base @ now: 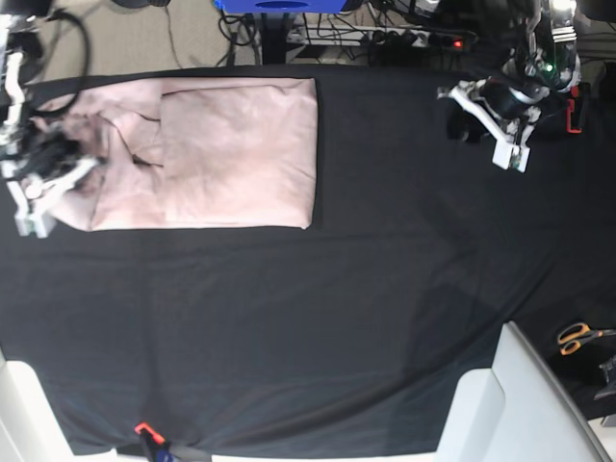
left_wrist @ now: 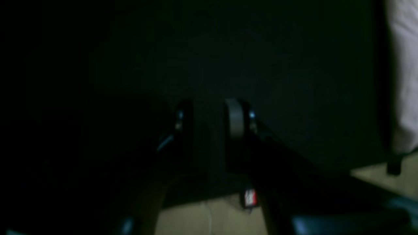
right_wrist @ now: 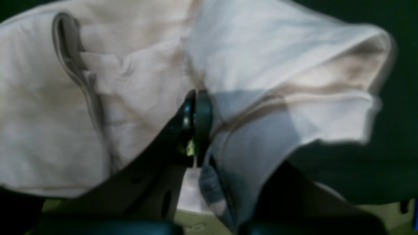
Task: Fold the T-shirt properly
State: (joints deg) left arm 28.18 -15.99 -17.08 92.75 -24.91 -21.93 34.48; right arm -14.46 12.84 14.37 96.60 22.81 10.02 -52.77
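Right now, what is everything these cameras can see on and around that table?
T-shirt: one, pale pink, partly folded, far left part of the table.
Table cover: one, black, over the whole table.
Scissors: one pair, orange handles, off the cover's right edge.
Cables: several, dark, on the floor behind the table.
Right gripper: one, black, shut on the T-shirt.
Left gripper: one, black, jaws slightly apart, holding nothing, clear of the shirt.

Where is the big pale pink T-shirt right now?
In the base view the pale pink T-shirt lies partly folded at the far left of the black table cover, with the right gripper shut on its left end.
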